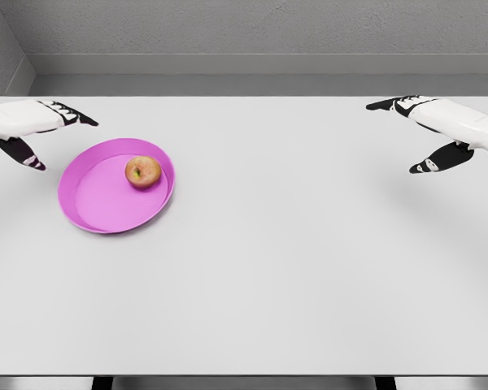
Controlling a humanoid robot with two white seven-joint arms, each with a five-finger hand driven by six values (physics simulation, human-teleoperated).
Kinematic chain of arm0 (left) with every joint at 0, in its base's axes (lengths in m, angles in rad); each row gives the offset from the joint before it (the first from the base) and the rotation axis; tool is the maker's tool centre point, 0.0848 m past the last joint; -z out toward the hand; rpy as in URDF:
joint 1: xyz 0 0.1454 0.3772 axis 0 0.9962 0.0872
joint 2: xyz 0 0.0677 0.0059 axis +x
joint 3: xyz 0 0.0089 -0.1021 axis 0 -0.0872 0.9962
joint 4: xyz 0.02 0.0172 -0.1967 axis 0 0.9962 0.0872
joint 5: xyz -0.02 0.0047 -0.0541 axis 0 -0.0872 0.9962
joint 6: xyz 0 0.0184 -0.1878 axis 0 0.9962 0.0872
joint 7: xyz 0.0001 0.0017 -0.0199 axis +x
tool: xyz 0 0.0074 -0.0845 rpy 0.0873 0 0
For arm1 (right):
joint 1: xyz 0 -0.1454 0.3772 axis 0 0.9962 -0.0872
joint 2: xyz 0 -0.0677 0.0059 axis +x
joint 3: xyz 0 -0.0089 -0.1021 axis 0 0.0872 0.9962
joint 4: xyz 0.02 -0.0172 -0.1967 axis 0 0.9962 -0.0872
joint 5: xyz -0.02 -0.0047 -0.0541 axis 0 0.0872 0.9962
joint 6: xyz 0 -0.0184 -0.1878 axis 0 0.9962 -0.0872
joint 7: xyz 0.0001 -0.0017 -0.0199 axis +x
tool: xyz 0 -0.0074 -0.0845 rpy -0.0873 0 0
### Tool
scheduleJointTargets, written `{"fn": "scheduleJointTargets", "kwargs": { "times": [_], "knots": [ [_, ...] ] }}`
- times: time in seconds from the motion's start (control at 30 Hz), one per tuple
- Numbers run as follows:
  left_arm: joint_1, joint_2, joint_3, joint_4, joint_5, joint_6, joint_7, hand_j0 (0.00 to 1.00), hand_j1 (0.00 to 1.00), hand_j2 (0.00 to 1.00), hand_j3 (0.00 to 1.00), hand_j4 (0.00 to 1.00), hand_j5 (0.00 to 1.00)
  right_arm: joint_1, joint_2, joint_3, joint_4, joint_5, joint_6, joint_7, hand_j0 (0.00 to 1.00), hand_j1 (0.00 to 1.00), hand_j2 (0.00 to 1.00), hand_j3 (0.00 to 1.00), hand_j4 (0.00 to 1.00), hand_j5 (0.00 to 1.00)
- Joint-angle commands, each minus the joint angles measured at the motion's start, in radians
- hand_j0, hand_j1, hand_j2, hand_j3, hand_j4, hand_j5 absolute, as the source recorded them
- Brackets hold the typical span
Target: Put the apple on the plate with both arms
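Head view of the white table (309, 268). We see the apple (143, 171) resting inside the pink plate (98, 213) at the left of the frame, towards the plate's upper right rim, upright and free of any hand. The left hand (34, 130) hovers at the far left edge, just beside the plate but apart from it, fingers spread and holding nothing. The right hand (431, 134) hangs at the upper right of the frame, well apart from the plate, its fingers likewise apart and empty (thumb and forefinger clearly separated). We judge the placement complete; what remains, if anything, is only drawing both arms clear.
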Motion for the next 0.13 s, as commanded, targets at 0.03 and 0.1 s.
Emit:
{"fn": "scheduleJointTargets", "kwargs": {
  "times": [0.03,0.1],
  "knots": [
    [0.000,0.002,0.004,0.001,0.006,0.002,-0.002,1.00,1.00,1.00,1.00,1.00,1.00,0.000,-0.001,0.000,0.000,-0.004,0.001,0.000,1.00,1.00,1.00,1.00,1.00,1.00],
    [0.000,0.000,0.004,0.001,0.004,0.002,-0.004,1.00,1.00,1.00,1.00,1.00,1.00,0.000,-0.001,0.000,0.000,-0.004,0.001,0.000,1.00,1.00,1.00,1.00,1.00,1.00]
  ]
}}
